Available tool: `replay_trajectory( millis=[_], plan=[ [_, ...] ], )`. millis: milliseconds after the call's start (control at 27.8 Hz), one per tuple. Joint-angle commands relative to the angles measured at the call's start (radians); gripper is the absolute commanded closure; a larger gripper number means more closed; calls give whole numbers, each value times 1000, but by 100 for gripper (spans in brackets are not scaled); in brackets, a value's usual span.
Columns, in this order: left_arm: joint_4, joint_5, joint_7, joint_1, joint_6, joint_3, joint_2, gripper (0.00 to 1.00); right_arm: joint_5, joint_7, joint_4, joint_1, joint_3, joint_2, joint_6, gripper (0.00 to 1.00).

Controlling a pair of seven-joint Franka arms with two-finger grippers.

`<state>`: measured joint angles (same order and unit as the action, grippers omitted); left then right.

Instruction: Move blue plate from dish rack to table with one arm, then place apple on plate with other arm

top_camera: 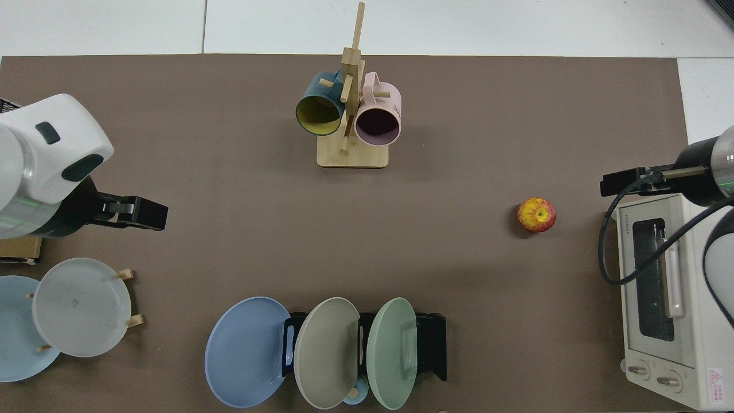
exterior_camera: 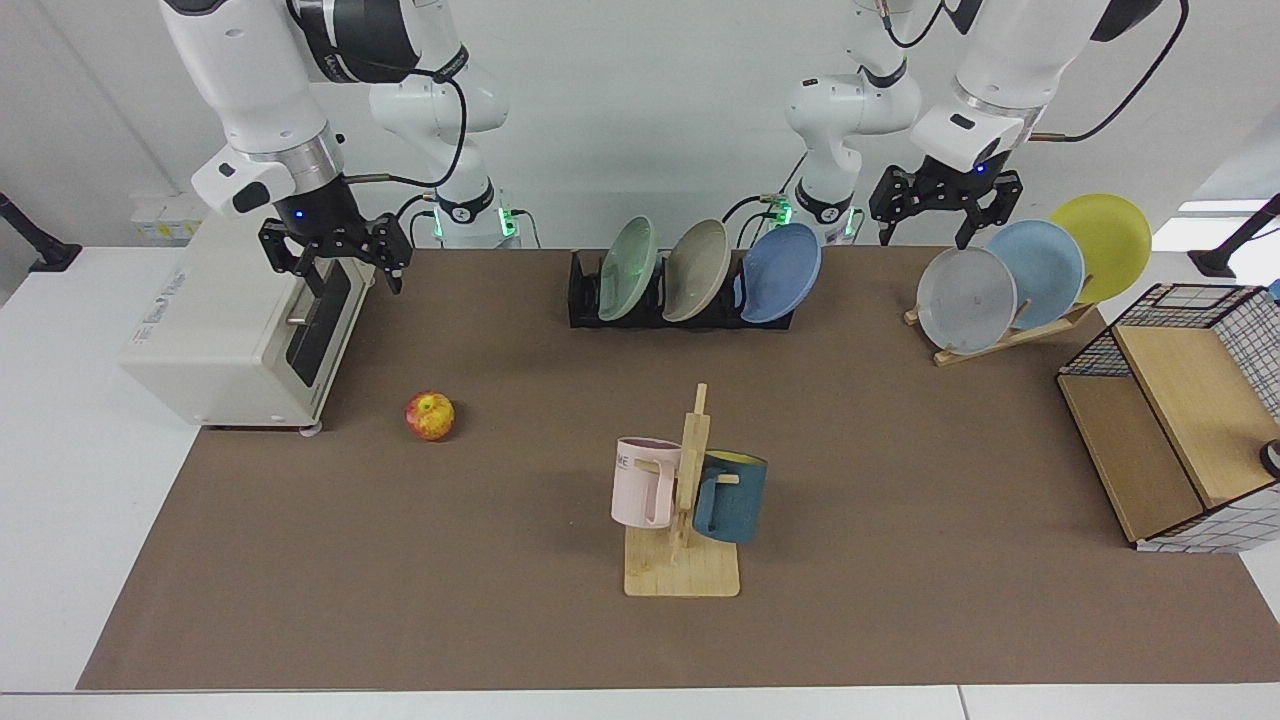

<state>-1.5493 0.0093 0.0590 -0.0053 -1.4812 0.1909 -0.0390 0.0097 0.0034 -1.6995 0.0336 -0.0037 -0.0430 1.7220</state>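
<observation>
The blue plate (exterior_camera: pixel 782 272) (top_camera: pixel 246 351) stands on edge at one end of the black dish rack (exterior_camera: pixel 585 300) (top_camera: pixel 433 344) at the back of the table (exterior_camera: pixel 500 560) (top_camera: pixel 229 172). The apple (exterior_camera: pixel 430 416) (top_camera: pixel 537 214), red with yellow patches, lies on the brown mat beside the toaster oven. My left gripper (exterior_camera: pixel 925 238) (top_camera: pixel 155 213) hangs open and holds nothing, above the mat in front of the dish rack and the wooden plate rack. My right gripper (exterior_camera: pixel 350 282) (top_camera: pixel 613 184) hangs open over the oven's front, well above the apple.
A green plate (exterior_camera: pixel 628 268) and a grey-beige plate (exterior_camera: pixel 697 270) share the dish rack. A wooden rack (exterior_camera: pixel 1000 335) holds grey, sky-blue and yellow plates. The mug stand (exterior_camera: pixel 690 500) with two mugs is at centre front. The white toaster oven (exterior_camera: pixel 230 340) and a wire-and-wood shelf (exterior_camera: pixel 1170 420) flank the mat.
</observation>
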Motion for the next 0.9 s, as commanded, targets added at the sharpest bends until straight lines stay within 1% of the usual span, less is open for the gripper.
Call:
replay_trajectory(
  millis=[0,252,468,864],
  plan=[
    [5,-17,4,5,12,-5,-13,0,7,17,-9,-4,5,-5,1,0],
    [2,-15,7,7,21,-5,-19,0,9,17,-9,-4,5,-5,2,0],
    [0,-17,12,7,21,-22,-22,0,10,18,-9,-4,5,-1,5,0],
    [-17,-19,5,7,18,-22,-36,0,10,23,-19,-4,5,22,45,0]
  ],
)
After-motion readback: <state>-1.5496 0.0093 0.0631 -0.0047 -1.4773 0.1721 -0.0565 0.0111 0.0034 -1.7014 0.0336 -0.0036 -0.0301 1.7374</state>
